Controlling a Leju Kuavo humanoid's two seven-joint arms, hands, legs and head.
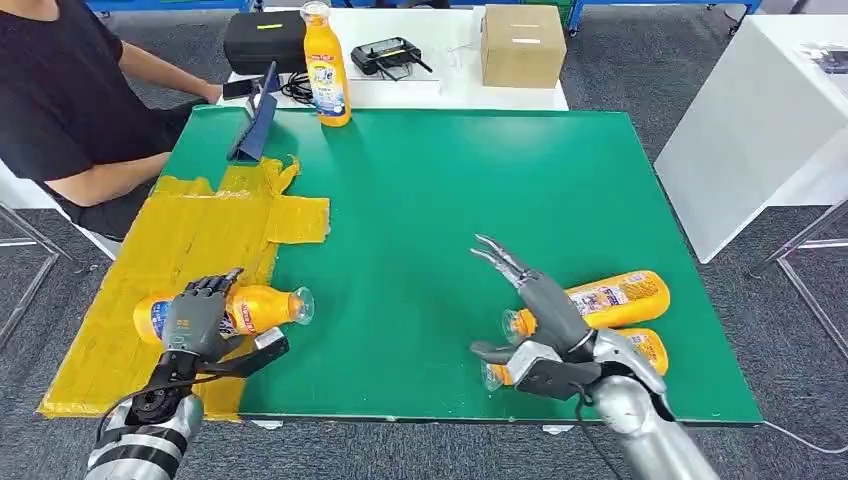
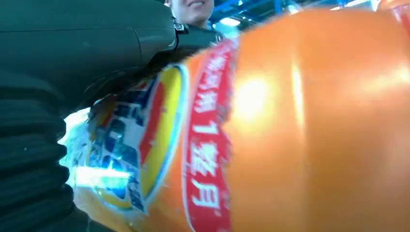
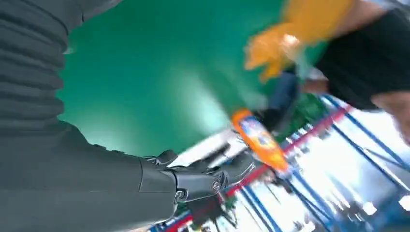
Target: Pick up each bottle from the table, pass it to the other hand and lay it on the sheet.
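Left robot hand grips a lying bottle on the yellow sheet, label legible at the wrist; right robot hand spread, holding nothing

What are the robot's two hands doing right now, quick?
Left hand: holding an orange bottle over the yellow sheet.
Right hand: open, fingers spread, holding nothing, above the two bottles lying on the green table.

Glossy plastic bottle, crinkled yellow sheet, matt green table.
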